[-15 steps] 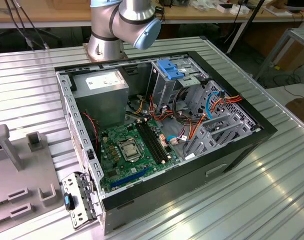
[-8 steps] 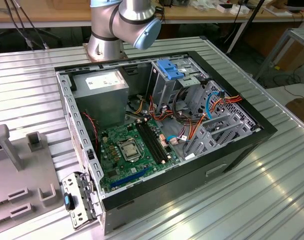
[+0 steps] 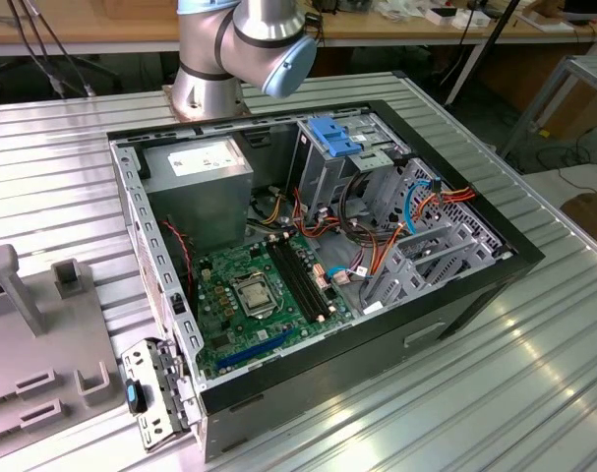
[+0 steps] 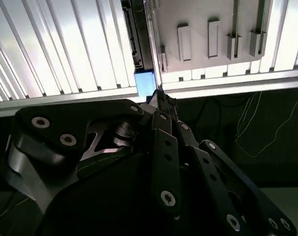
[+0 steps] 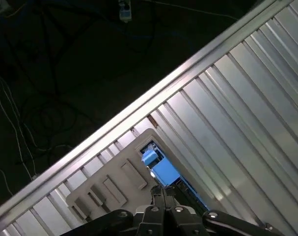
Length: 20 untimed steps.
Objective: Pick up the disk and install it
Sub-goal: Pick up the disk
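The disk stands on edge in a pale grey holder (image 4: pixel 207 29); its dark body (image 4: pixel 135 39) runs along the holder's side. The bright blue carrier end (image 4: pixel 145 82) points toward me. In the first wrist view the same blue carrier (image 5: pixel 158 167) sticks out at the corner of the grey holder (image 5: pixel 114 184), and the disk's dark edge (image 5: pixel 190 191) runs behind it. My gripper (image 4: pixel 161 98) is shut, its black fingertips pressed together just short of the blue end, with nothing seen between them. The tips (image 5: pixel 163 191) sit close under the carrier in the first wrist view as well.
The open computer case (image 3: pixel 495 246) lies on the ribbed metal table (image 3: pixel 534 393), with a paler blue bracket (image 3: pixel 334 135) on its drive cage. A silver plate with a blue tab (image 3: pixel 146 393) hangs at the case's front. The grey holder (image 3: pixel 23 334) is at the exterior view's left. The table edge (image 5: pixel 153 93) borders dark floor with cables.
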### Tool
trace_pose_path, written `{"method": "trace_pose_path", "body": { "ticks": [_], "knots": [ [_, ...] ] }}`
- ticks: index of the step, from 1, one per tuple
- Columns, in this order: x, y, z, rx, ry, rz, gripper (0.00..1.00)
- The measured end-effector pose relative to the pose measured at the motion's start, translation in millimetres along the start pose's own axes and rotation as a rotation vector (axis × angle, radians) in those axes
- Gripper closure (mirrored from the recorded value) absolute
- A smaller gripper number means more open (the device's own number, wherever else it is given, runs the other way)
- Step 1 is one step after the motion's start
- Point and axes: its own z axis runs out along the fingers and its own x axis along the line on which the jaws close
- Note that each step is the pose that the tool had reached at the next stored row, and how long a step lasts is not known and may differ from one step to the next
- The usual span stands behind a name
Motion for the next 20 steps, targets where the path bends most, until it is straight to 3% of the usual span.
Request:
{"method": "trace_pose_path", "body": {
  "ticks": [3, 10, 20],
  "knots": [
    [0.0, 0.0, 0.0, -0.0011, 0.0026, -0.063, 0.89],
    [-0.1, -0.1, 0.1, -0.0052, 0.0120, -0.284, 0.89],
    [-0.2, -0.3, 0.6, -0.0090, 0.0208, -0.493, 0.89]
  ]
}}
